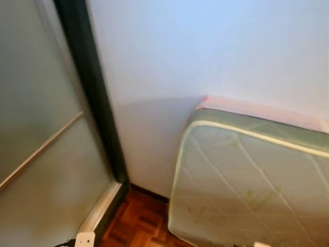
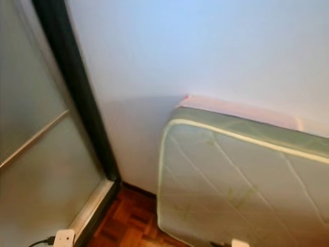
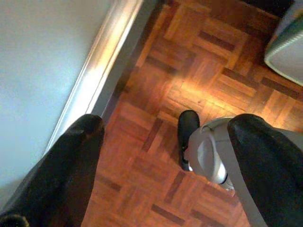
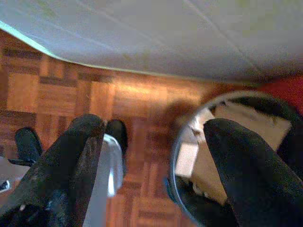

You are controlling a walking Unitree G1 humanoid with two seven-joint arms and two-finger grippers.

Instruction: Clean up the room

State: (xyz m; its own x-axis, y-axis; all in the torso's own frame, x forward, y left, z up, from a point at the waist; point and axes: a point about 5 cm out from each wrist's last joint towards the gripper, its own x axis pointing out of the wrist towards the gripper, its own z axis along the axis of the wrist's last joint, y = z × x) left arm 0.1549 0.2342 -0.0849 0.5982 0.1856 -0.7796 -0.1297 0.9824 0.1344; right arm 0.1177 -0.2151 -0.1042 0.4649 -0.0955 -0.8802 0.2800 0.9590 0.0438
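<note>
Open right end effector (image 4: 151, 156) above round bin (image 4: 227, 156) beside mattress (image 4: 189, 33)

Pale wall (image 1: 205, 46) fills the far side, bluish white, bare. Mattress (image 1: 247, 180) stands on edge against it at right, quilted cream face with faint green marks, cream piping along the top edge, a pink strip showing behind its upper edge. Dark frame (image 1: 95, 103) runs down the left of the wall; frosted panel (image 1: 36, 128) lies left of it, crossed by a slanted pale bar. Pale sill (image 1: 100, 208) at the panel's foot. Parquet floor (image 1: 139, 221) reddish brown, showing between sill and mattress. White block (image 1: 85, 239) with a dark cord at the near left is part of my left arm.
</note>
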